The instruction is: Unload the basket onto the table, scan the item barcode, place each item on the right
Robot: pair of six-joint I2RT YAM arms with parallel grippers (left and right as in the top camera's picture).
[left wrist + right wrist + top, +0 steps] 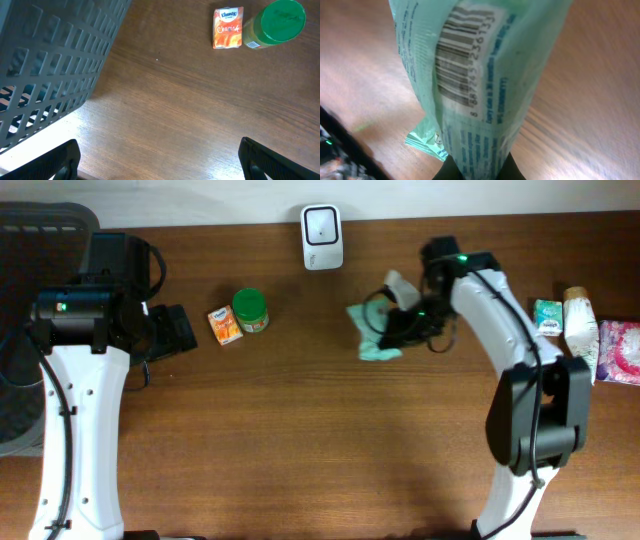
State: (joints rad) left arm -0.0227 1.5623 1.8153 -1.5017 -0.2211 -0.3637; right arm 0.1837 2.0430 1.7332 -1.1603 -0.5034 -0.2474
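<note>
Green plastic packet [372, 332] is pinched in the right gripper [475, 169], near but short of the white scanner [322, 236]; grasping appears done, barcode [457, 55] presentation is judged outstanding. The left gripper [160, 165] is held spread.

Mock shop checkout: white scanner [322, 235], green-lidded jar [250, 310], dark plastic basket [50, 65].
</note>
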